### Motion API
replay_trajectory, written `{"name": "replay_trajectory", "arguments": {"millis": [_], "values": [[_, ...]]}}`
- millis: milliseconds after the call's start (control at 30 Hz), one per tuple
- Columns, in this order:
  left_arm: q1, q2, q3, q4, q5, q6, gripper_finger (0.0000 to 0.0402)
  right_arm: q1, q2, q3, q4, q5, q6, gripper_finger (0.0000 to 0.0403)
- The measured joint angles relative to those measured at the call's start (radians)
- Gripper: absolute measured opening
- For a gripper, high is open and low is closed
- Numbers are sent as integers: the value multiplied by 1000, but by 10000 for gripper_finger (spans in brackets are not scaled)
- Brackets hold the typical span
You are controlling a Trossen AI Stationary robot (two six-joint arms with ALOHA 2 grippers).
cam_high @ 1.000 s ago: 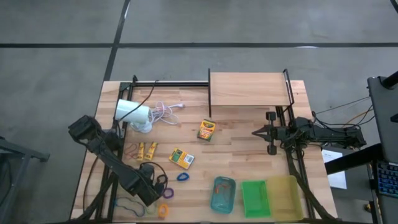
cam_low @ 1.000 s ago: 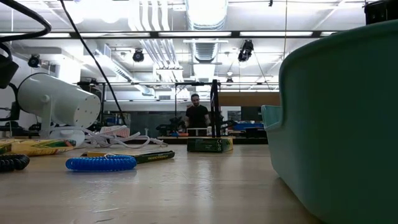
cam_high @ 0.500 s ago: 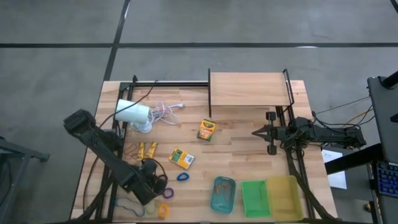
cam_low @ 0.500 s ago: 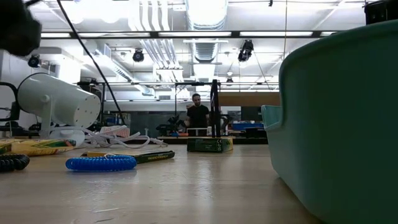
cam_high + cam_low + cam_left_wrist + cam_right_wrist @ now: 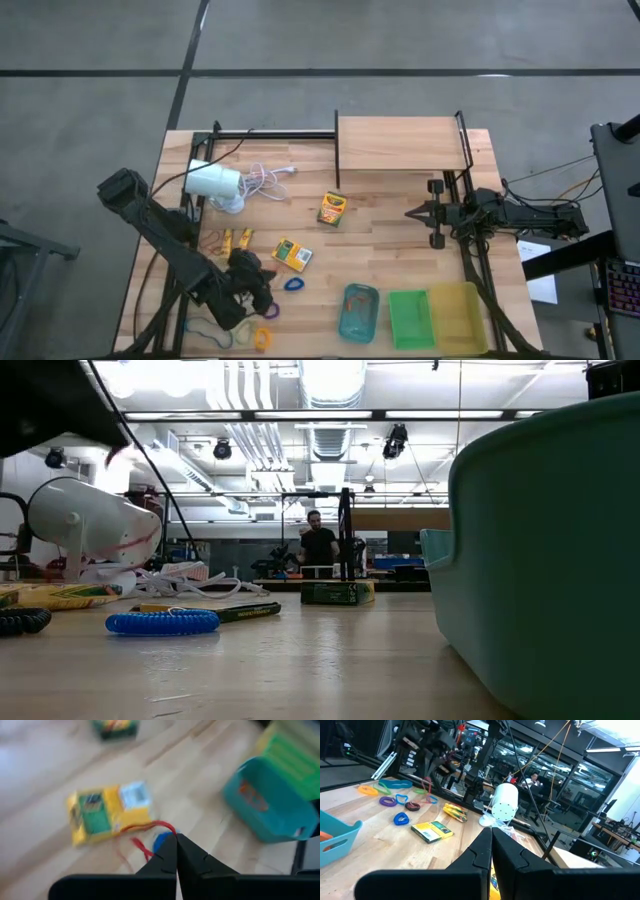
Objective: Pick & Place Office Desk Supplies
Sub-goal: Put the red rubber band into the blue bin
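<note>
My left gripper (image 5: 266,282) hovers over the table's near left part, shut on a thin red loop (image 5: 150,827); the loop also shows in the right wrist view (image 5: 426,785). Just beyond the fingertips lie a blue loop (image 5: 293,285) and a yellow-and-green crayon box (image 5: 292,255), flat on the wood. A second crayon box (image 5: 333,208) lies nearer the table's middle. An orange loop (image 5: 212,240) and small yellow pieces (image 5: 236,239) lie to the left. My right gripper (image 5: 412,212) waits shut at the right side. My left gripper pinches the red loop at one spot of its band (image 5: 169,828), right at the two fingertips. The fingers slant downward toward the crayon box. The rest of the loop hangs slack off the tips, above the table.
Teal tray (image 5: 358,312), green tray (image 5: 409,318) and yellow tray (image 5: 455,318) stand in a row at the near right edge. A white lamp (image 5: 215,182) with its cord lies at the far left. A wooden shelf (image 5: 400,143) stands at the back. More loops (image 5: 262,338) lie near the front edge.
My left gripper has risen from the loops at the near left, moved a little toward the far edge and rolled its wrist, staying shut. The red loop has come up off the table with it.
</note>
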Motion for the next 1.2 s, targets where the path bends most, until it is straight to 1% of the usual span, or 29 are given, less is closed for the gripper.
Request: {"name": "replay_trajectory", "arguments": {"millis": [100, 167, 300, 433, 533, 700, 800, 933, 1200], "values": [[0, -1, 0, 126, -72, 198, 1, 0, 0, 0, 0, 0, 0, 8], [1, -1, 0, 225, -102, 352, 1, 0, 0, 0, 0, 0, 0, 8], [1, -1, -4, 439, -138, 637, 1, 0, 0, 0, 0, 0, 0, 8], [2, 7, -6, 609, -144, 890, 1, 0, 0, 0, 0, 0, 0, 8], [7, 27, -6, 703, -143, 1036, 1, 0, 0, 0, 0, 0, 0, 8], [20, 68, -7, 830, -130, 1222, 1, 0, 0, 0, 0, 0, 0, 8], [36, 99, -7, 917, -92, 1326, 1, 0, 0, 0, 0, 0, 0, 8], [74, 133, -7, 1013, 7, 1435, 1, 0, 0, 0, 0, 0, 0, 8], [172, 189, -6, 1117, 234, 1509, 1, 0, 0, 0, 0, 0, 0, 8]]}}
